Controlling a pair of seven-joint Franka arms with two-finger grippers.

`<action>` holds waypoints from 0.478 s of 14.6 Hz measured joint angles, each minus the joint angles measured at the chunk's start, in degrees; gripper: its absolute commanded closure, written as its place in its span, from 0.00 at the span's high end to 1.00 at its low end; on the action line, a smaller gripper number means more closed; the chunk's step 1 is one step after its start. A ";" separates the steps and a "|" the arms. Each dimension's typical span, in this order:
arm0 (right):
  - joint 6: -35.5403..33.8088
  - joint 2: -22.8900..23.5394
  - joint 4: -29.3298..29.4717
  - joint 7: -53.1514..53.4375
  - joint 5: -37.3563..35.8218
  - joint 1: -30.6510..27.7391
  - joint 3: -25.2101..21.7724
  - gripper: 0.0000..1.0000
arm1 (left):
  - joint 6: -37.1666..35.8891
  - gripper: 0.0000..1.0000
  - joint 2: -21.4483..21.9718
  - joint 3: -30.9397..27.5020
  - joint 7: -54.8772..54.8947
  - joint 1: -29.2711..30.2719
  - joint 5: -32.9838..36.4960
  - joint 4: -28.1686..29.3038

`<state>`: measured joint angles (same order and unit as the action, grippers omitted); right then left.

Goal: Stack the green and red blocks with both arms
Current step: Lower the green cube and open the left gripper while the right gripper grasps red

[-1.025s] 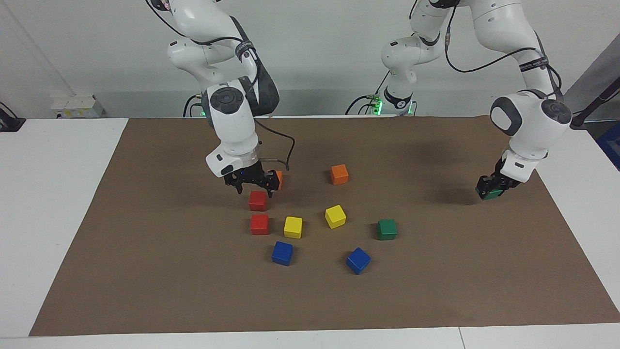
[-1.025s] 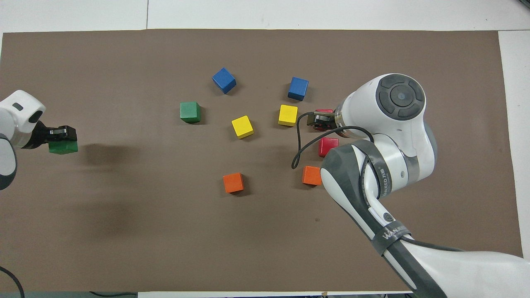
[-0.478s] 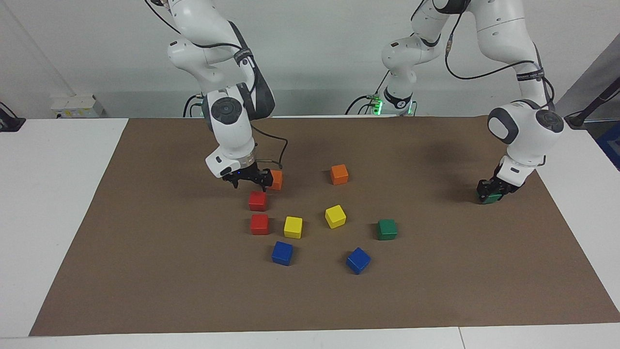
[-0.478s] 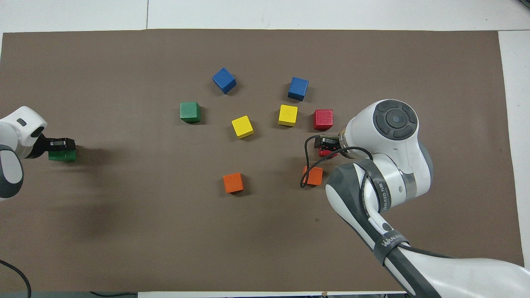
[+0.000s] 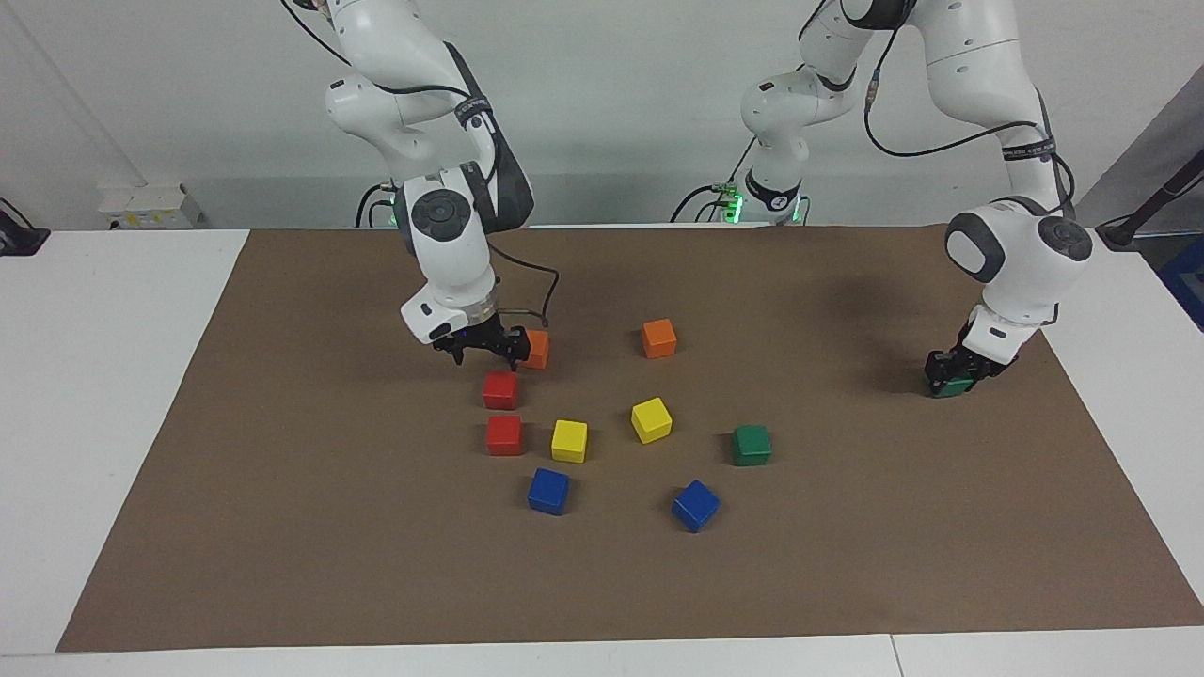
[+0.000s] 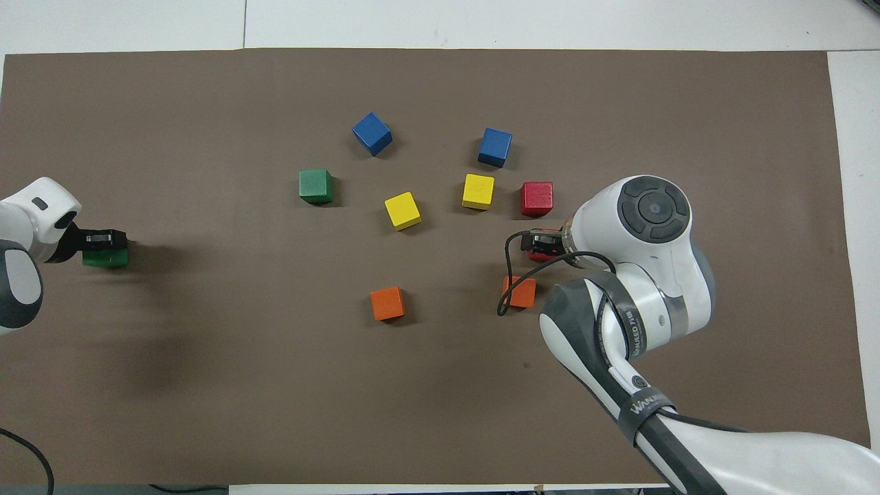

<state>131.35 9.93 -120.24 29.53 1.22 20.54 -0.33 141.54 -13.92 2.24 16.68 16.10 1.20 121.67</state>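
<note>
Green block [image 5: 952, 385], one of two, is pinched in the left pincer [image 5: 950, 374] low at the brown mat [image 5: 282, 470] near the left arm's end of the table [image 5: 113, 376]; judged a stack base set clear of the clutter. Right pincer [image 5: 484, 350], spread wide, hangs just above one red block [image 5: 500, 388], judged lined up to grasp it. Second red block [image 5: 504, 434] lies just farther from the robots. Second green block [image 5: 752, 445] sits loose among yellow, blue and orange cubes. No stack is yet built.
</note>
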 measured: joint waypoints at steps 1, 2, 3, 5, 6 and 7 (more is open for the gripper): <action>0.95 0.44 -0.23 0.00 0.00 0.07 0.00 1.00 | 0.12 0.76 -0.03 0.03 0.91 0.00 0.00 0.01; 2.02 1.01 -0.37 0.00 0.00 0.10 0.02 1.00 | 0.18 1.00 -0.03 0.05 1.52 0.00 0.00 0.01; 2.85 1.64 -0.43 0.00 0.00 0.10 0.04 1.00 | 0.25 1.00 -0.05 0.05 1.88 0.00 0.00 0.02; 3.74 2.69 -0.46 0.00 0.00 0.10 0.03 1.00 | 0.38 1.00 -0.08 0.05 2.24 0.01 0.00 0.02; 3.83 2.98 -0.46 0.00 0.00 0.10 0.04 1.00 | 0.38 1.00 -0.08 0.05 2.33 0.02 0.00 0.01; 3.86 3.20 -0.46 0.00 0.00 0.10 0.04 1.00 | 0.37 1.00 -0.08 0.05 2.37 0.02 0.00 -0.06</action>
<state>135.22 13.12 -120.71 29.53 1.22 20.64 -0.30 141.92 -14.00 2.30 19.05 16.12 1.20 121.61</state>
